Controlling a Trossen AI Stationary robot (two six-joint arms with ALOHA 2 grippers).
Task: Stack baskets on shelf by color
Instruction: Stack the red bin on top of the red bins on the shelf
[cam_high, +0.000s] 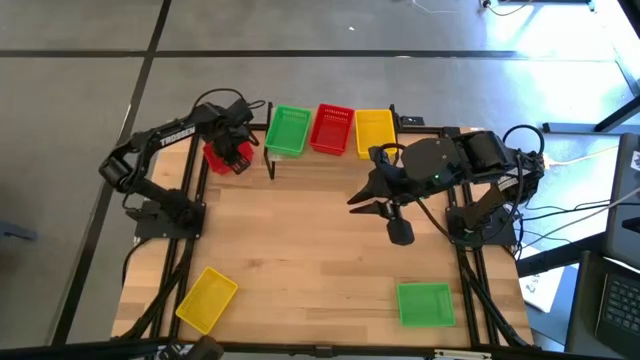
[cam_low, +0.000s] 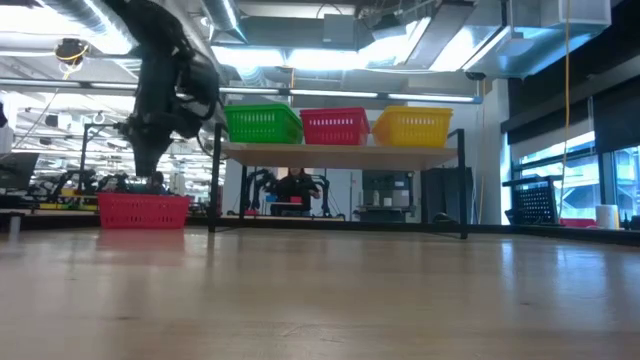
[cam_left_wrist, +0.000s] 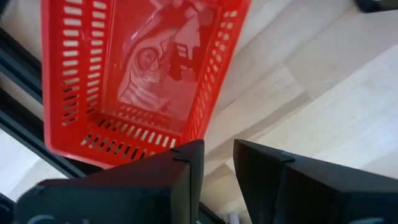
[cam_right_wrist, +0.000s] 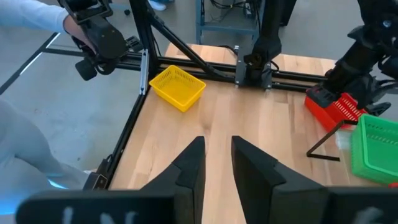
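The red basket sits on the counter at its far-left corner, just left of the shelf, which already carries green, red and yellow stacks. The left gripper hangs over it, jaws slightly parted and empty. Its thin mesh rim risks slipping from a shallow pinch or snagging the shelf leg nearby. The right gripper waits mid-counter, jaws narrowly apart.

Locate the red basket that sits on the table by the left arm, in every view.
High view: red basket, far-left, under the left pincer.
Low view: at left on the tabletop.
Left wrist view: fills the upper left.
Right wrist view: far right.
Shared landmark: the shelf, beside it.
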